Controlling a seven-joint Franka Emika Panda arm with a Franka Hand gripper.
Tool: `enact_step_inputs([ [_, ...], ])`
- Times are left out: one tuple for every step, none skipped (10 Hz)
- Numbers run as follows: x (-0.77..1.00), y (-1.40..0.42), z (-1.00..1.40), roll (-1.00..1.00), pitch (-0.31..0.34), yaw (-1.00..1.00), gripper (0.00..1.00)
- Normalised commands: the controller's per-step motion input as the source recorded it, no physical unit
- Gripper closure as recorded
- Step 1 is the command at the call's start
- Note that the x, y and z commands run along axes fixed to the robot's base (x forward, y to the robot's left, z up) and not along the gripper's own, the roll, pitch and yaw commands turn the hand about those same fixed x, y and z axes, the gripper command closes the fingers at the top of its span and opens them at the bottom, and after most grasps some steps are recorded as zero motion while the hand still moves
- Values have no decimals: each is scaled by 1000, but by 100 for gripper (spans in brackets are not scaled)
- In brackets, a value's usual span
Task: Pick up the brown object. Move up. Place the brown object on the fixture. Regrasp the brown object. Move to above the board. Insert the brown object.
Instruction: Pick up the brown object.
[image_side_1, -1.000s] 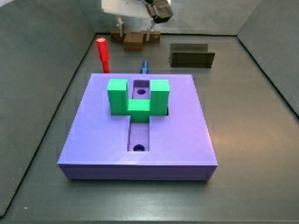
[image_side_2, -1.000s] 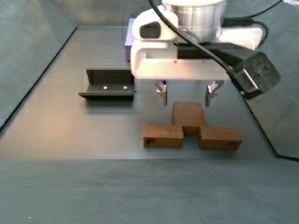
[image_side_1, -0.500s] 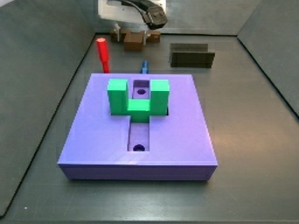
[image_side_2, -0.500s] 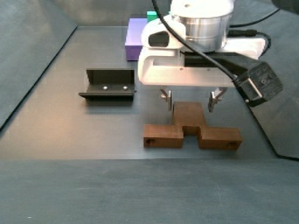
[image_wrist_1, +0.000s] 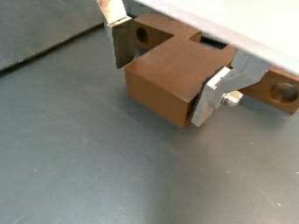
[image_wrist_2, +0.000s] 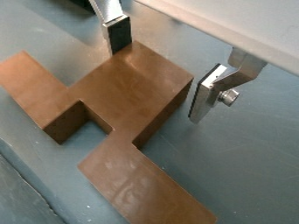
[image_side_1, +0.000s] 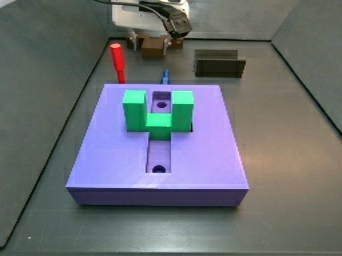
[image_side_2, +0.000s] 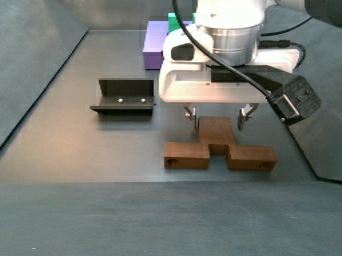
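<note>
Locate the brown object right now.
The brown object lies flat on the floor, its stem between the open gripper's fingers, right of the fixture in this side view.

Open hand (image_side_2: 217, 118) straddles brown object (image_side_2: 218, 146); fixture (image_side_2: 123, 99) well apart.

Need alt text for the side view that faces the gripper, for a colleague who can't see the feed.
The open two-finger gripper hangs low over the stem of a brown T-shaped block lying on the grey floor, fingers either side of it. A dark L-shaped fixture stands apart nearby; the lavender board's corner shows behind.
</note>
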Motion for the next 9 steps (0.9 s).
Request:
enact_step_inputs([
  [0, 0, -177, 59, 0, 134, 0],
  [0, 23, -51, 0, 0, 0, 0],
  [0, 54, -26, 0, 3, 0, 0],
  [0, 0, 0, 0, 0, 0, 0],
  [0, 0, 0, 0, 0, 0, 100],
  [0, 0, 0, 0, 0, 0, 100],
  [0, 0, 0, 0, 0, 0, 100],
  [0, 0, 0, 0, 0, 0, 100],
  [0, 0, 0, 0, 0, 0, 100],
])
